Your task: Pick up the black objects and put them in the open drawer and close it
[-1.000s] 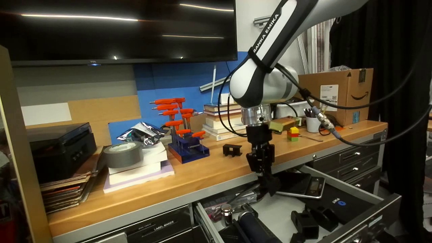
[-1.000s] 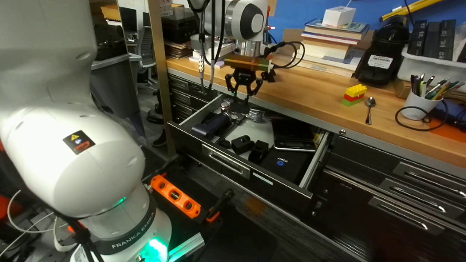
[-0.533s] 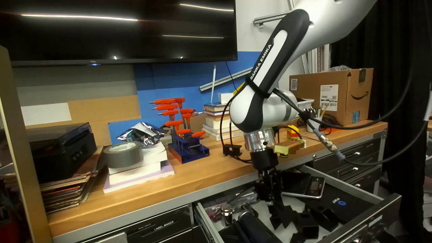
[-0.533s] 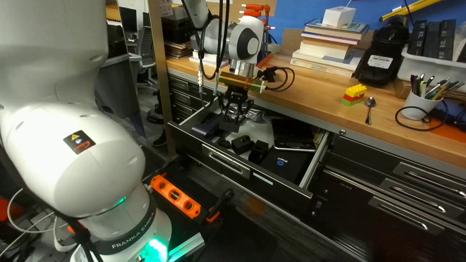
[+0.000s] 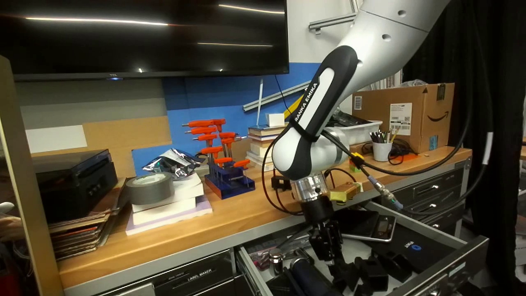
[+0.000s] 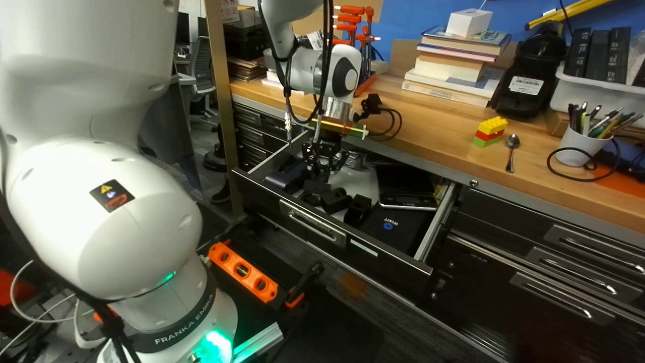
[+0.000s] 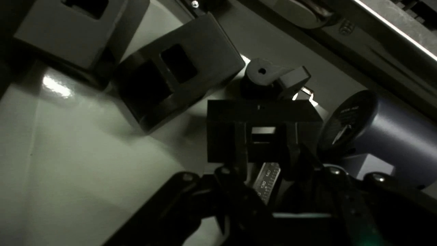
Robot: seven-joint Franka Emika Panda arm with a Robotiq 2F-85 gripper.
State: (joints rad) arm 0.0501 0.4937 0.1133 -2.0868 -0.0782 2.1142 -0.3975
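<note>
Wrist view, looking down: black robot hand point(image 7: 267, 155) is clamped on a matte-black blocky bracket point(image 7: 264, 111) w/ a rectangular window, now inside the wide, shallow grey metal drawer point(image 6: 322, 220), lower & nearer its front than a sec ago. So this is prob. the set-down; letting go looks next, tho can't tell if the bracket touches the bottom. Crowding it: a chunky black block point(image 7: 208, 51) w/ 2 square cut-outs just beside, a 2nd black block point(image 7: 68, 34) beyond that, a small black rounded piece point(image 7: 273, 75), & a smooth navy cylinder point(image 7: 399, 136) near its other end. Little room, so a bump is poss. In an exterior view, another black bracket point(image 5: 280, 183) sits on the long wooden bench point(image 5: 238, 209), seen just beside the white robot arm point(image 5: 314, 94). Closing the drawer prob. waits on that one, plus the arm lifting clear.
</note>
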